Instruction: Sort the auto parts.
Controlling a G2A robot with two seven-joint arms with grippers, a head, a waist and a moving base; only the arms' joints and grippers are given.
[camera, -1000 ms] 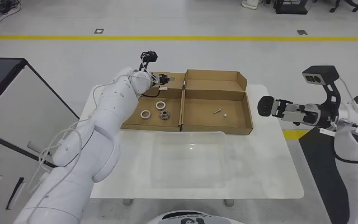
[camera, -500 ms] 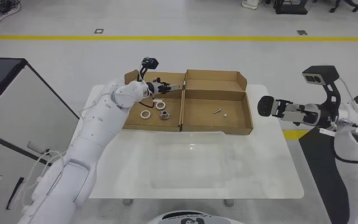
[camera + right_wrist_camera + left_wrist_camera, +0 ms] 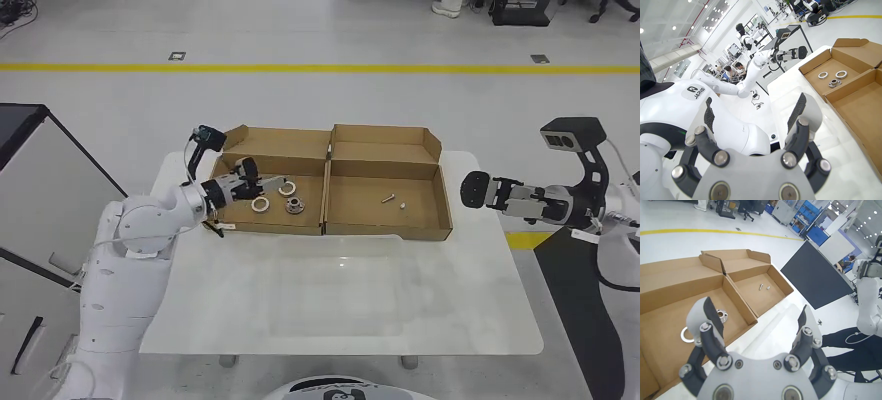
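counting it off on the white table (image 3: 350, 300): two cardboard boxes, two metal rings, one flanged hub, two small fasteners, two grippers.

the boxes are sitting side by side at the far half of the table, walls touching down the middle, both with their lids folded open at the far side. the left box (image 3: 280, 140) is holding three parts. the left ring (image 3: 260, 204) is lying flat toward the near side, and the right ring (image 3: 288, 187) is lying flat a little farther back. the flanged hub (image 3: 294, 206) is sitting just right of the left ring and just near of the right ring. all three are close together but apart, on the box floor. the right box (image 3: 420, 215) is holding the other two: a bolt (image 3: 388, 198) lying on its side and a small fastener (image 3: 402, 205) just beside it, around the middle of the floor.

now the arms. the left gripper (image 3: 272, 183) is hanging over the left part of the left box, pointing right, tips high above the right ring. its fingers (image 3: 712, 315) are spread wide with nothing between them, and the wrist camera is catching the hub past one pad.

the right gripper (image 3: 472, 189) is hanging at the right edge of the table, near the right box's right wall, not touching it. its fingers (image 3: 797, 109) are spread wide too, and it's carrying nothing.
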